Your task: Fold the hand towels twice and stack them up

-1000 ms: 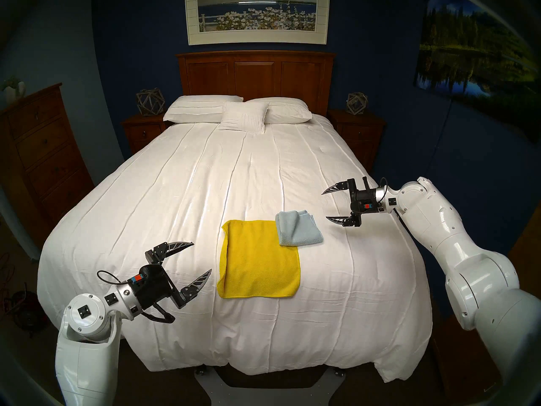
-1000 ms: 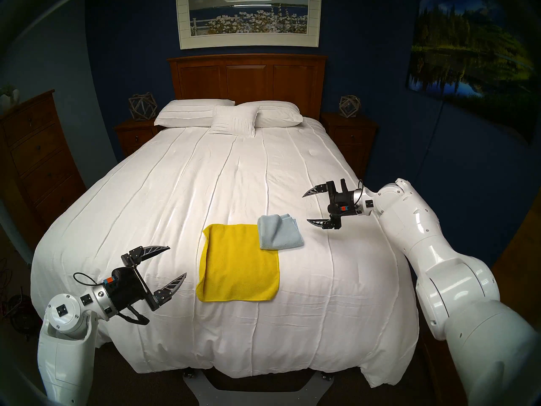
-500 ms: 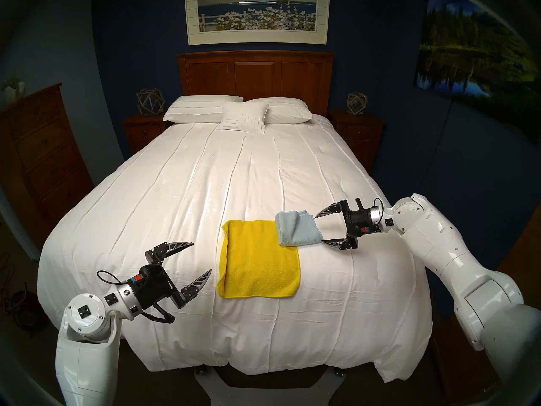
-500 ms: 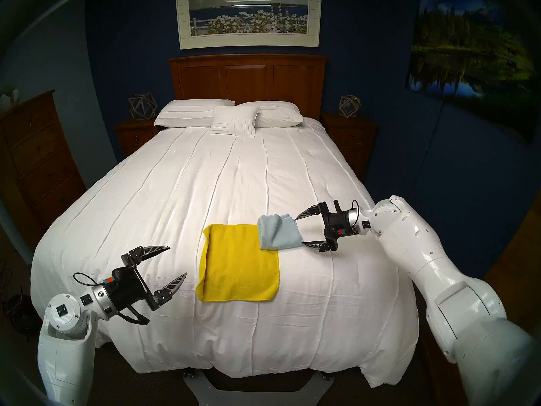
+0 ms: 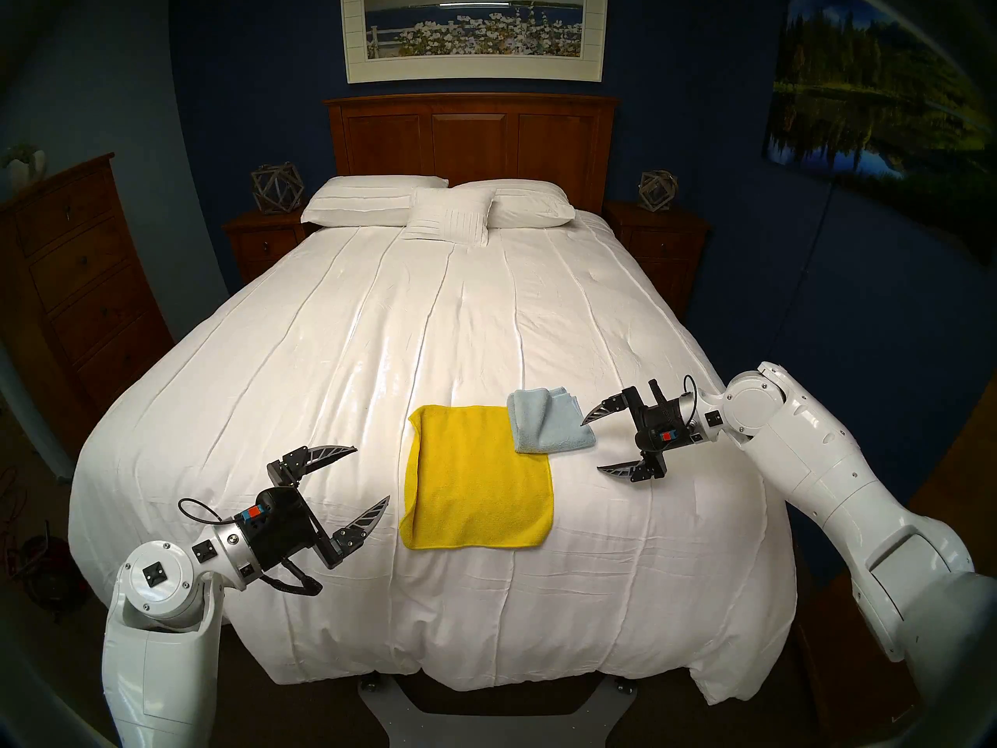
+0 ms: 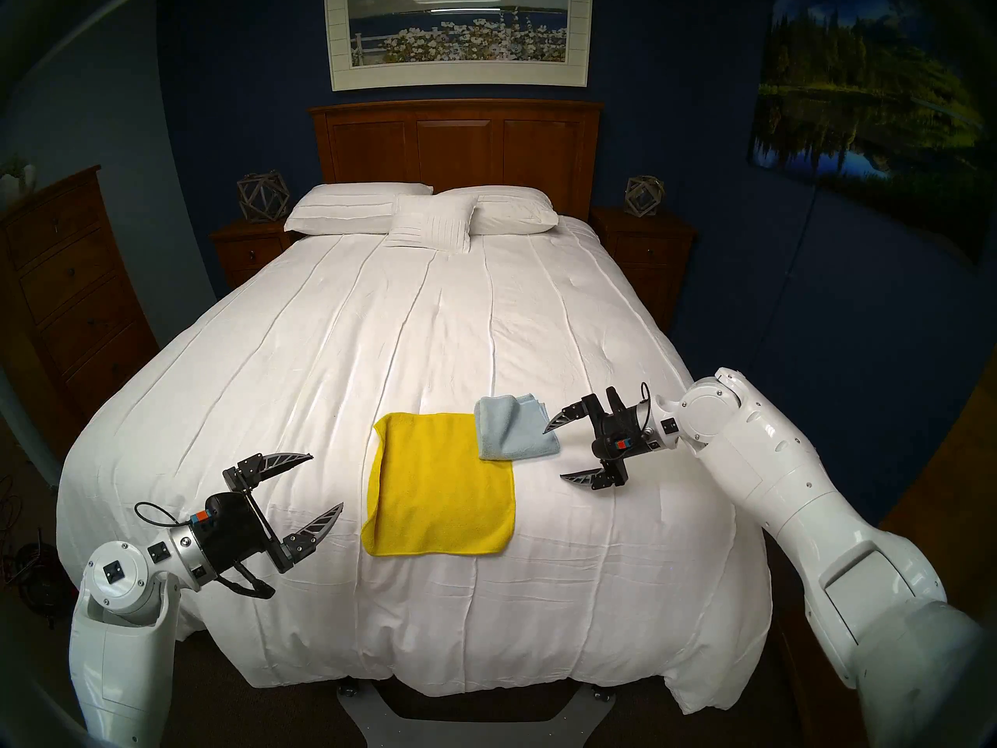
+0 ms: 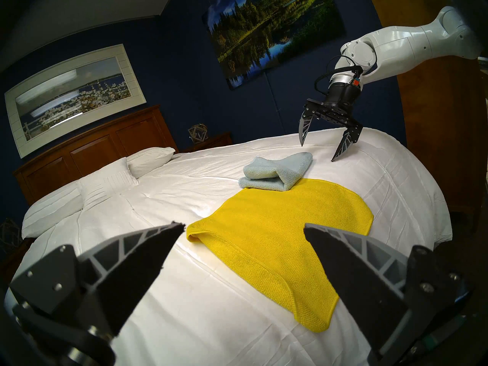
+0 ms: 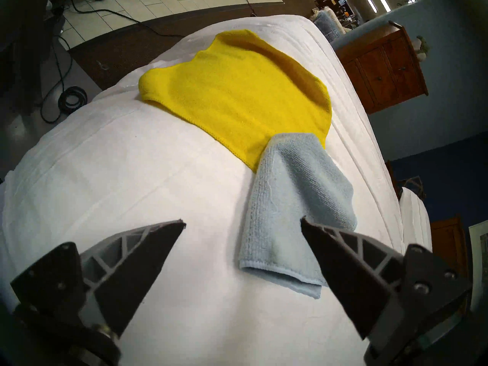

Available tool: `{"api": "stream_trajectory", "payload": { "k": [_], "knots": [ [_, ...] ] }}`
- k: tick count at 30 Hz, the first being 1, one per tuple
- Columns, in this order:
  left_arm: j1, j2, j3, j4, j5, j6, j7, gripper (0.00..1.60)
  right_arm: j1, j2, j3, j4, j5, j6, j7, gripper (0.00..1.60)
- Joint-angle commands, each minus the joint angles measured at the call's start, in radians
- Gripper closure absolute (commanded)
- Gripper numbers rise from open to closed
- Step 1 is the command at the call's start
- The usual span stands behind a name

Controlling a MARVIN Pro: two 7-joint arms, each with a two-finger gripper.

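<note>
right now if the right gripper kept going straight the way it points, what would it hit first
Most likely the blue towel. The right gripper is open and angled down toward its near edge, one finger already over it. Depth is unclear, so the other finger might meet the white bedspread beside it first.

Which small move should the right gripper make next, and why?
Probably lift the folded grey-blue towel off the yellow towel: it overlaps the yellow one's far corner, and the open right gripper hangs just beside it.
</note>
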Motion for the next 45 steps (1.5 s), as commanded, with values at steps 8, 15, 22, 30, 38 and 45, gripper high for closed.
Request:
{"api": "stream_trajectory", "payload": {
  "k": [8,15,22,30,38,45],
  "knots": [
    [0.001,-0.001,-0.003,-0.018,-0.002,0.001,-0.003,0.0,0.05,-0.085,0.013,0.015,-0.063,0.155,-0.057,0.0],
    [0.001,-0.002,-0.004,-0.018,-0.002,0.001,-0.004,0.0,0.086,-0.125,-0.005,0.063,-0.119,0.155,-0.077,0.0],
    [0.001,-0.003,-0.004,-0.019,-0.001,0.001,-0.006,0.0,0.098,-0.117,-0.028,0.091,-0.149,0.116,-0.05,0.78],
    [-0.001,-0.004,-0.005,-0.018,0.0,0.0,-0.007,0.0,0.088,-0.041,0.0,0.09,-0.154,0.095,-0.047,1.47],
    [-0.001,-0.006,-0.006,-0.018,0.0,0.001,-0.008,0.0,0.083,0.0,0.02,0.119,-0.177,0.07,-0.058,1.6],
    [-0.002,-0.007,-0.006,-0.018,0.001,0.0,-0.009,0.0,0.074,0.051,0.04,0.139,-0.194,0.051,-0.063,1.6]
  ]
}}
